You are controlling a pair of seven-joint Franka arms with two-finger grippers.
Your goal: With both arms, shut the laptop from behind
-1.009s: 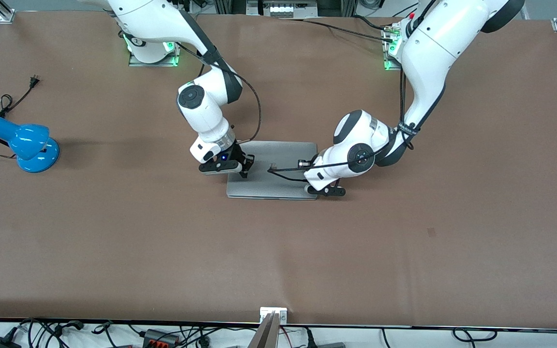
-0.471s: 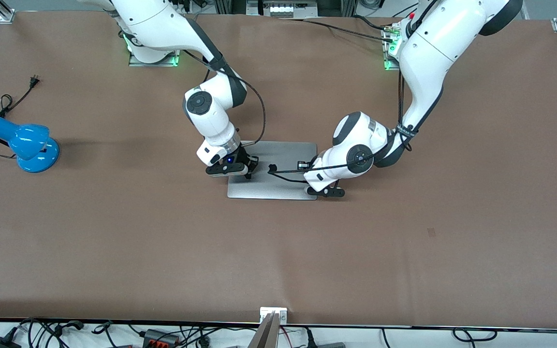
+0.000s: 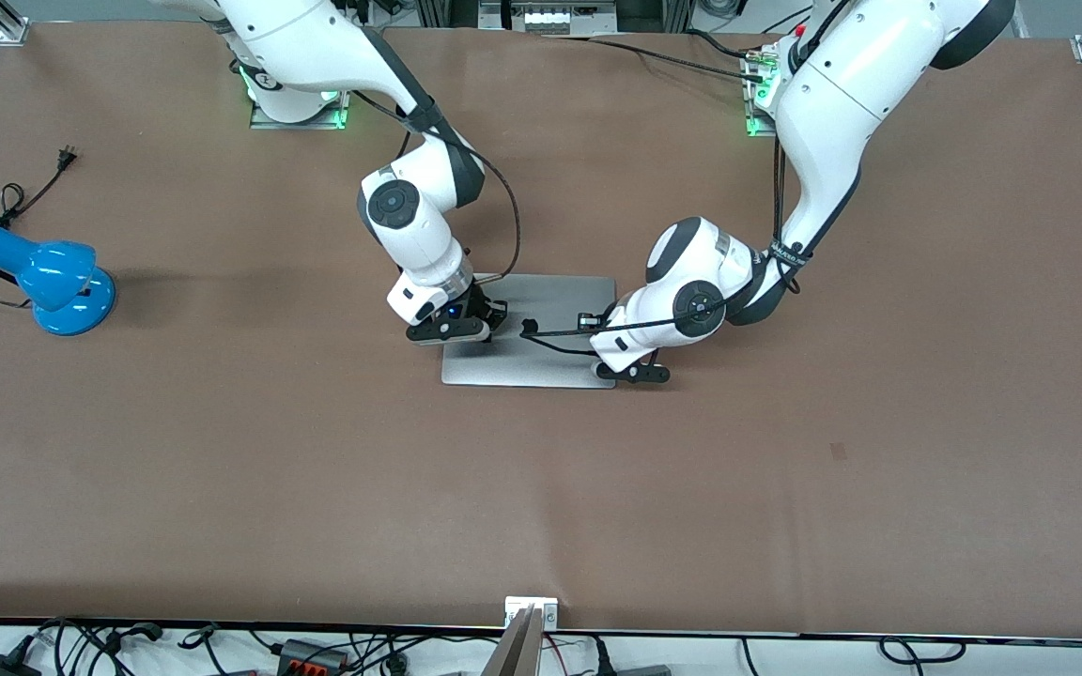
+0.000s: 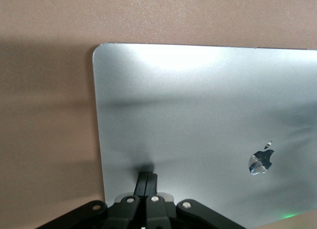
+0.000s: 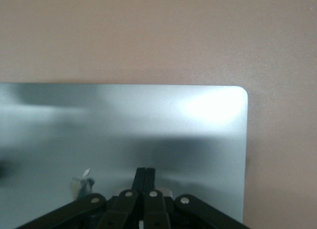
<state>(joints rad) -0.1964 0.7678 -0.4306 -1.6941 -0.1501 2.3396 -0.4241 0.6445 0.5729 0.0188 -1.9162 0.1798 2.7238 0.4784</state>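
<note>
The silver-grey laptop [image 3: 550, 361] lies shut and flat in the middle of the table, its lid up. My right gripper [image 3: 492, 319] is shut, with its fingertips down on the lid near the edge toward the right arm's end. My left gripper [image 3: 609, 361] is shut, and its tips rest on the lid near the edge toward the left arm's end. In the left wrist view the shut gripper [image 4: 147, 175] touches the lid [image 4: 198, 105] near a corner, and the apple logo [image 4: 261, 162] shows. In the right wrist view the shut gripper [image 5: 145, 170] touches the lid [image 5: 124, 120].
A blue desk lamp [image 3: 53, 277] with a loose black cord [image 3: 29, 192] lies at the right arm's end of the table. The brown table [image 3: 541, 498] is bare nearer the front camera than the laptop.
My right gripper has moved a little inward over the lid, toward the left arm's end. The laptop's near edge looks thinner and flatter than a second ago. The left arm has barely moved.
</note>
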